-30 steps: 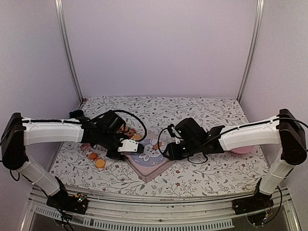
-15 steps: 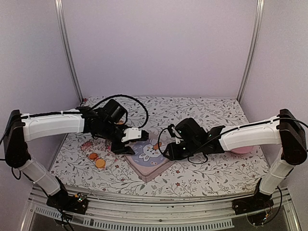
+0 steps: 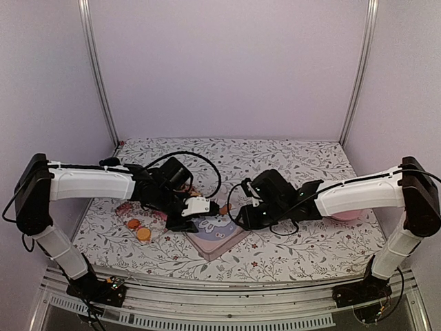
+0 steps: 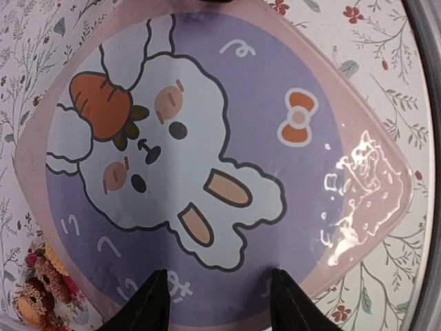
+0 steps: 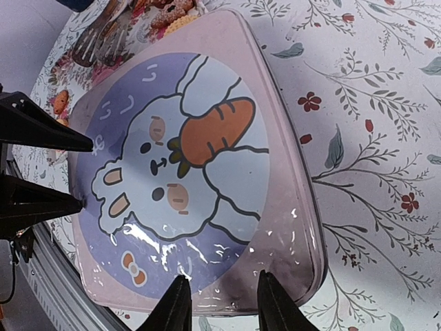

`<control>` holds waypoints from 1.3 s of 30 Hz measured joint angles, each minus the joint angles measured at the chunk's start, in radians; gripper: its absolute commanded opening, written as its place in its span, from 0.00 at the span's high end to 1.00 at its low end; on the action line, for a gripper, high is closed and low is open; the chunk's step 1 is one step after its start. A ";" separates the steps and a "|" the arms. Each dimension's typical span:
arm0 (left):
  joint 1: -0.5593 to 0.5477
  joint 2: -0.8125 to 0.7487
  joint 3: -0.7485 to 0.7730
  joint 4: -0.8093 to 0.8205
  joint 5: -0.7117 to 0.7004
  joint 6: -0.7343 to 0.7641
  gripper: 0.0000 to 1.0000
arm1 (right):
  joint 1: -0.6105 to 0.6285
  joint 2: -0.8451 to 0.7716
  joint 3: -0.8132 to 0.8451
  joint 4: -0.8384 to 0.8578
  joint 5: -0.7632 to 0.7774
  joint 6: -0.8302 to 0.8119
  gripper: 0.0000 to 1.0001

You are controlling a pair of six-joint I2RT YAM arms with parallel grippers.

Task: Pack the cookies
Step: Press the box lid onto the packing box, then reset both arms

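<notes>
A square pink box lid [image 3: 215, 231] printed with a rabbit and carrot lies flat on the table. It fills the left wrist view [image 4: 207, 138] and the right wrist view [image 5: 193, 172]. My left gripper [image 3: 187, 219] [image 4: 218, 276] hangs open over the lid's left edge, with nothing between its fingers. From the opposite side, my right gripper [image 3: 242, 215] [image 5: 222, 277] stands open over a corner of the lid, also holding nothing. Two orange cookies [image 3: 138, 229] lie left of the lid. More cookies [image 4: 41, 283] [image 5: 169, 14] show beside the lid's edges.
A clear plastic tray [image 5: 103, 38] sits left of the lid next to the cookies. A pink round plate [image 3: 344, 215] is partly hidden behind the right arm. Metal posts and lilac walls enclose the floral table [image 3: 289, 165].
My left arm has swung right from the cookie pile to the lid's left edge, and its jaws have narrowed slightly. The right arm has stayed put.
</notes>
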 measured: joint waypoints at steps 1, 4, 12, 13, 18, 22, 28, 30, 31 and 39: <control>0.000 -0.002 0.000 0.003 -0.003 0.000 0.48 | 0.000 -0.002 0.000 -0.005 0.002 0.000 0.63; 0.000 -0.011 0.000 -0.004 -0.025 -0.004 0.44 | 0.000 -0.008 0.000 -0.016 0.014 0.000 0.60; 0.057 -0.064 0.159 -0.121 -0.055 -0.066 0.24 | 0.000 -0.056 0.000 -0.064 0.053 0.004 0.23; 0.074 -0.078 0.190 -0.129 -0.058 -0.076 0.20 | 0.000 -0.066 0.000 -0.069 0.063 0.004 0.13; 0.182 -0.119 0.317 -0.170 -0.073 -0.116 0.07 | 0.000 -0.120 0.000 -0.085 0.104 -0.007 0.01; 0.294 -0.119 0.366 -0.191 -0.092 -0.145 0.03 | 0.000 -0.131 0.004 -0.116 0.145 -0.009 0.01; 0.570 -0.134 0.323 -0.134 -0.099 -0.191 0.01 | -0.056 -0.231 -0.029 -0.174 0.202 -0.014 0.01; 0.675 -0.161 0.252 -0.075 -0.096 -0.220 0.00 | -0.160 -0.372 -0.118 -0.163 0.203 -0.011 0.01; 0.714 -0.174 0.217 -0.046 -0.094 -0.233 0.01 | -0.229 -0.457 -0.168 -0.154 0.206 -0.011 0.01; 0.828 -0.243 -0.115 0.198 -0.049 -0.307 0.01 | -0.558 -0.642 -0.253 -0.106 0.269 -0.063 0.01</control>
